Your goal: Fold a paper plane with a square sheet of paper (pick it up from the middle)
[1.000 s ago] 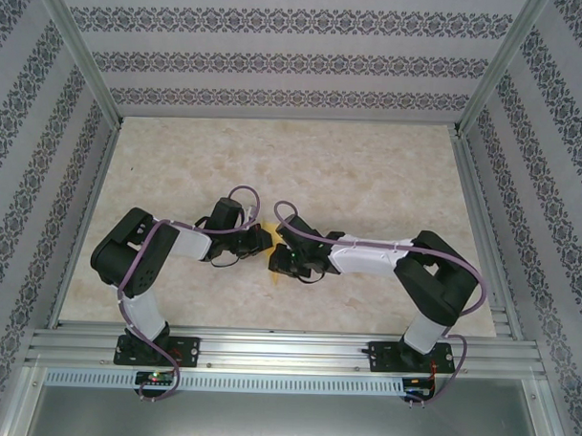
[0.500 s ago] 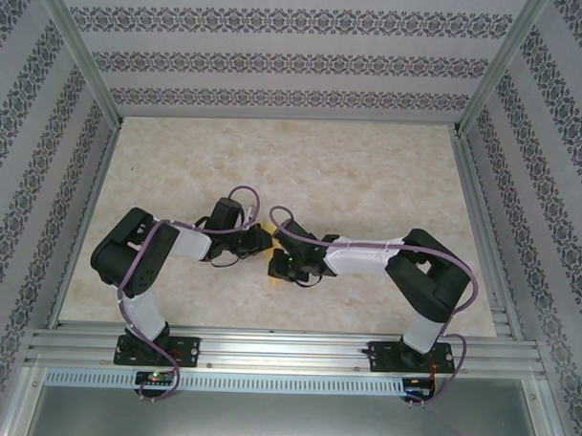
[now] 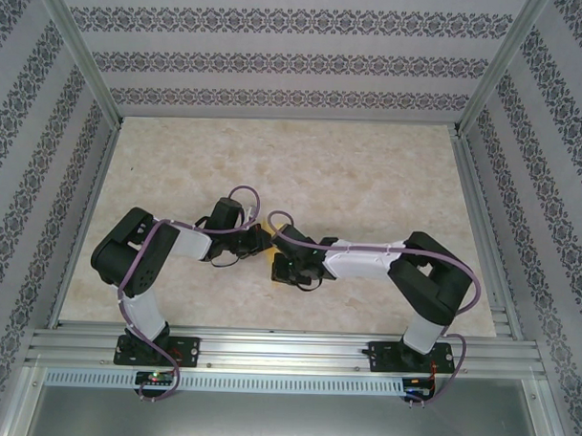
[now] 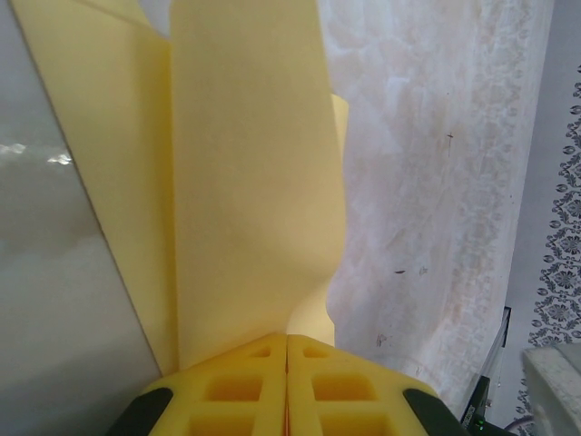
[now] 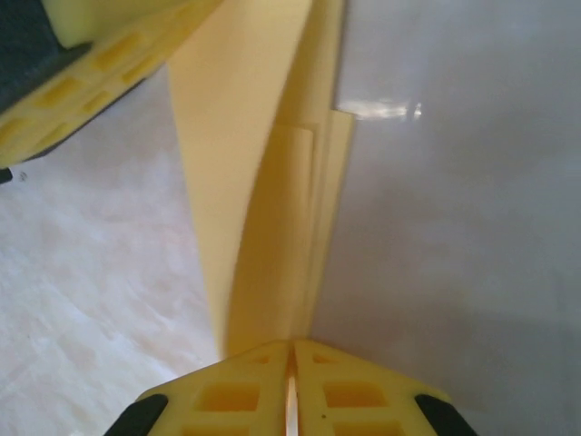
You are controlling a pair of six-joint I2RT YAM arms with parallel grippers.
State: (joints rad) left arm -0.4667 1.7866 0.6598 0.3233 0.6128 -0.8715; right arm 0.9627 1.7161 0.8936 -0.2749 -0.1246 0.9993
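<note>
While the two arms met near the middle of the marbled table (image 3: pixel 369 182), the folded yellow paper (image 4: pixel 245 182) was stretched between them. Seen from the left wrist, the left gripper (image 4: pixel 287 341) had its yellow fingers pressed together on one end of the paper. The right gripper (image 5: pixel 291 350) was clamped the same way on the opposite end, where several layers of the paper lay over each other
</note>
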